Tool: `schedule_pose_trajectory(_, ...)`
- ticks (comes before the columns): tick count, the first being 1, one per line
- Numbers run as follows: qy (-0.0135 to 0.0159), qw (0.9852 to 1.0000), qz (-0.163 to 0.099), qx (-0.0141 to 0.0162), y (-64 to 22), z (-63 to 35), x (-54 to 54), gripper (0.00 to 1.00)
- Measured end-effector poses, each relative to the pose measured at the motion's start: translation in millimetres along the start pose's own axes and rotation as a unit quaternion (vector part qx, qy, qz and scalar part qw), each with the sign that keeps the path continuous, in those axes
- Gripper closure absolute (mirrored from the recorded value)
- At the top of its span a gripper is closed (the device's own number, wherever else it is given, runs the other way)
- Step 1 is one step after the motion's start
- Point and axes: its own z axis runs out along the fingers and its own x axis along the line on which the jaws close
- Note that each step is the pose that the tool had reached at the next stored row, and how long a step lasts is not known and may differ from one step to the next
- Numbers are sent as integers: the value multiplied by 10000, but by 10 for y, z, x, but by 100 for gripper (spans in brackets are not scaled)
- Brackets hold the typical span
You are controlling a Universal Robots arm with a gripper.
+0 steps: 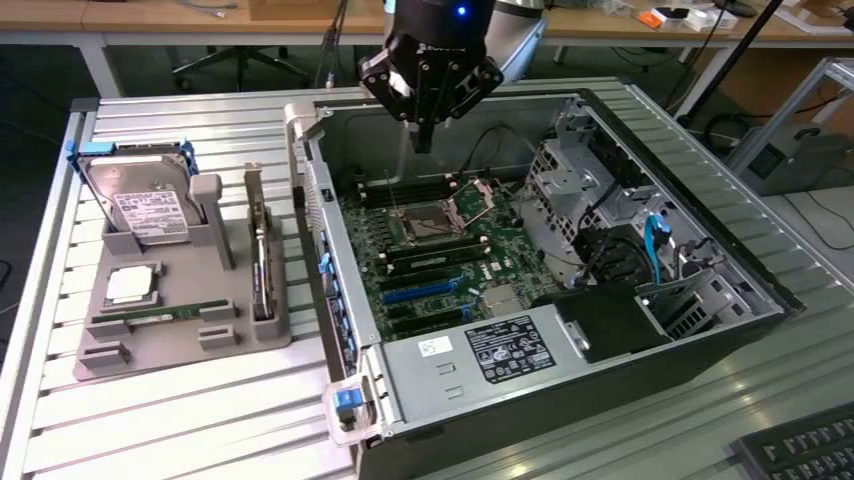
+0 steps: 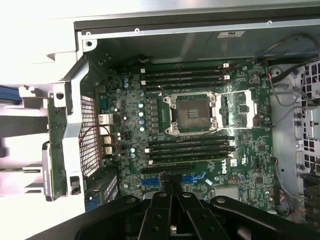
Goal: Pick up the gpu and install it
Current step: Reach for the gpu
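- Hovering above the open computer case (image 1: 314, 190) in the exterior view, the gripper (image 1: 424, 138) is pointing straight down over the far end of the motherboard (image 1: 497, 242). Its fingers are pressed together and gripping nothing.
- The gpu (image 1: 259, 250) is standing on its long edge in a slot of the grey holder (image 1: 160, 352). It is just beside the case on the exterior view's left and well apart from the gripper.
- A hard drive (image 1: 150, 205) is standing upright at the far end of the same holder. A processor chip (image 1: 130, 285) is lying flat and a green RAM stick (image 1: 160, 315) is standing on its long edge nearer the camera.
- Holder and case are sitting side by side on the slatted metal desk (image 1: 187, 425).
- Inside the case, the processor socket (image 1: 430, 222) is lying open, and a labelled power supply (image 1: 514, 350) is occupying the near end.
- Looking down into the computer case (image 2: 200, 40) in the wrist view, the motherboard (image 2: 130, 115) is lying flat, with the processor socket (image 2: 192, 112) sitting between two banks of memory slots (image 2: 190, 147).
- The gripper (image 2: 170, 195) is showing over the blue connectors, with its dark fingers meeting at the tips and nothing between them.
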Motion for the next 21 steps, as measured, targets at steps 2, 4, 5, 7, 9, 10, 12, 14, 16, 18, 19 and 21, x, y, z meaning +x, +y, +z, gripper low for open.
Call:
schedule_pose_trajectory(2,0,10000,0,0,-2,0,22,89)
schedule_pose_trajectory(4,0,10000,0,0,-3,-1,40,89)
schedule_pose_trajectory(5,0,10000,0,0,-3,-1,46,89)
schedule_pose_trajectory(7,0,10000,0,0,-4,-1,59,89)
schedule_pose_trajectory(9,0,10000,0,0,-5,-2,71,89)
schedule_pose_trajectory(10,0,10000,0,0,-6,-2,78,89)
schedule_pose_trajectory(12,0,10000,0,0,-7,-2,93,89)
schedule_pose_trajectory(14,0,10000,0,0,-8,-3,107,89)
schedule_pose_trajectory(16,0,10000,0,0,-9,-3,125,89)
schedule_pose_trajectory(18,0,10000,0,0,-11,-4,143,89)
schedule_pose_trajectory(19,0,10000,0,0,-11,-4,151,89)
schedule_pose_trajectory(21,0,10000,0,0,-13,-5,169,89)
